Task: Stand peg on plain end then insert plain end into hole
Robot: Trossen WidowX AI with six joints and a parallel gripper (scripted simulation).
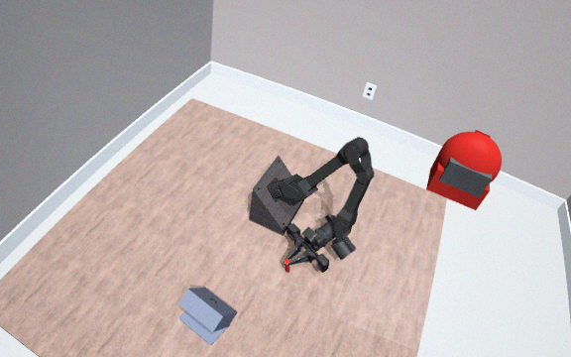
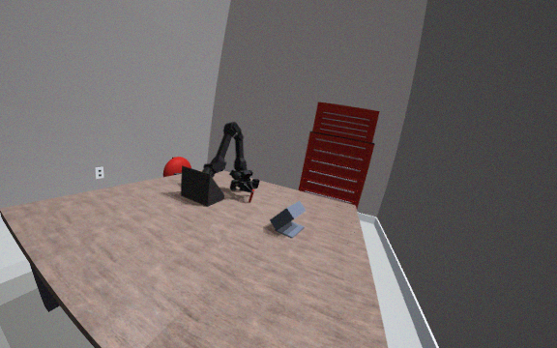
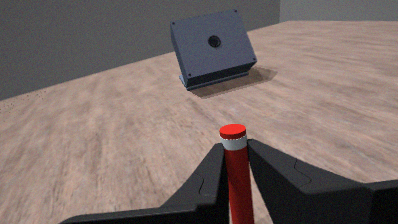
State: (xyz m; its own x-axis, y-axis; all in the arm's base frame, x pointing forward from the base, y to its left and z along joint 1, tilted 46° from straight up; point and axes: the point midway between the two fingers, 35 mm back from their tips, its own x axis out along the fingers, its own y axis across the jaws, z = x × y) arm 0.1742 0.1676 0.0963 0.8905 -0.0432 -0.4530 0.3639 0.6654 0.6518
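Observation:
My gripper (image 3: 234, 148) is shut on the red peg (image 3: 237, 170). The peg stands close to upright between the fingers, with its white band and red cap at the top, just above the fingertips. Its lower, plain end is hidden below the wrist view's edge. In the top view the peg (image 1: 286, 265) is low over the table beside the gripper (image 1: 292, 258); I cannot tell whether it touches the table. It also shows in the exterior view (image 2: 250, 195). The blue-grey sloped panel (image 3: 214, 47) stands ahead, with its round hole (image 3: 214, 41) facing me. It also shows in the top view (image 1: 207, 313).
A dark wedge-shaped block (image 1: 272, 197) stands by the arm's base. A red dome-shaped object (image 1: 465, 169) sits on the floor beyond the table. A red cabinet (image 2: 338, 152) stands behind the table in the exterior view.

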